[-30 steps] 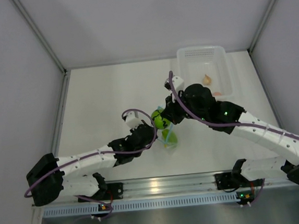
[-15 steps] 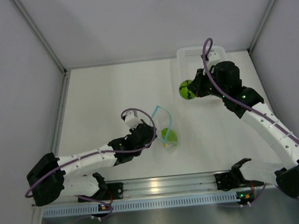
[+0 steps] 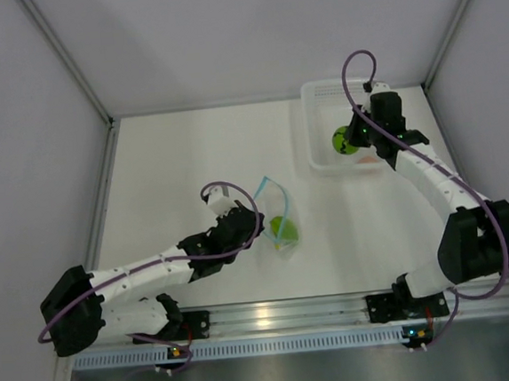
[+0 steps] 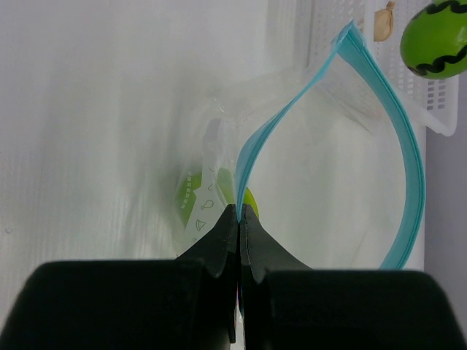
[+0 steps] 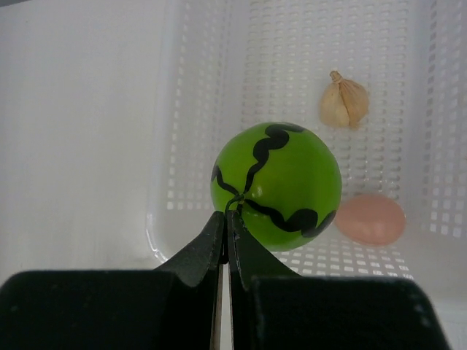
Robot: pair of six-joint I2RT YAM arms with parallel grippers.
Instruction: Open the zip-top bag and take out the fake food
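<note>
The clear zip-top bag (image 3: 279, 213) lies mid-table with its blue zip strip (image 4: 405, 146) spread open. A lime-green oval (image 3: 284, 228) is inside it, also seen in the left wrist view (image 4: 191, 197). My left gripper (image 4: 239, 210) is shut on the bag's zip strip at its near corner; in the top view it (image 3: 250, 226) sits at the bag's left. My right gripper (image 5: 228, 216) is shut on the stem of the green ball (image 5: 277, 184) with the dark zigzag line. It holds the ball (image 3: 345, 140) over the white basket (image 3: 318, 96).
In the basket (image 5: 197, 95) lie a peach garlic-shaped piece (image 5: 343, 100) and a pink oval piece (image 5: 371, 219). White walls with metal posts enclose the table on three sides. An aluminium rail runs along the near edge.
My right gripper has carried the green ball from the bag's mouth up and right to above the basket. The bag's mouth stays open. The left gripper has hardly moved.
</note>
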